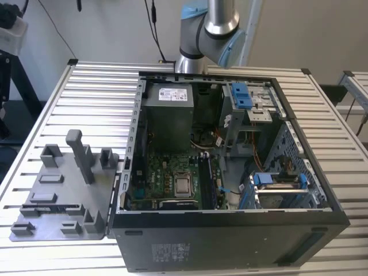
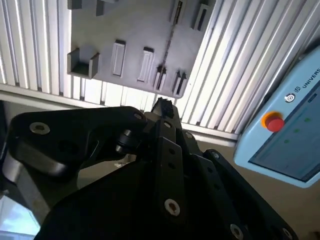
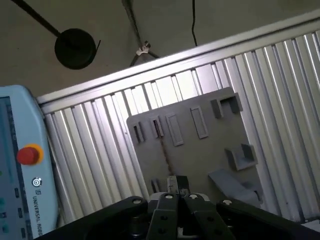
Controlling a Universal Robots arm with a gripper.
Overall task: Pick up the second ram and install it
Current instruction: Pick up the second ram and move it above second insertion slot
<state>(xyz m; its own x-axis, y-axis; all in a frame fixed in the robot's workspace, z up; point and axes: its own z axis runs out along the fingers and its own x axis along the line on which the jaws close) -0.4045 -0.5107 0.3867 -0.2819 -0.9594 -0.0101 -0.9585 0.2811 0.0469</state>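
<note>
Robotics lab: slatted aluminium table (image 1: 86,92) carrying an opened computer case (image 1: 230,241) and, toward its edge at the exterior view's left, a grey pegged tray (image 1: 63,192); industrial arm (image 1: 210,26) at the far edge; teach pendant (image 2: 287,142) with red stop button (image 2: 273,122).

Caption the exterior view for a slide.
Open black computer case on a slatted metal table, grey pegged plastic tray beside it.

Hand (image 3: 177,184) and pendant (image 3: 20,165) partly beyond the first wrist view's edge
</note>
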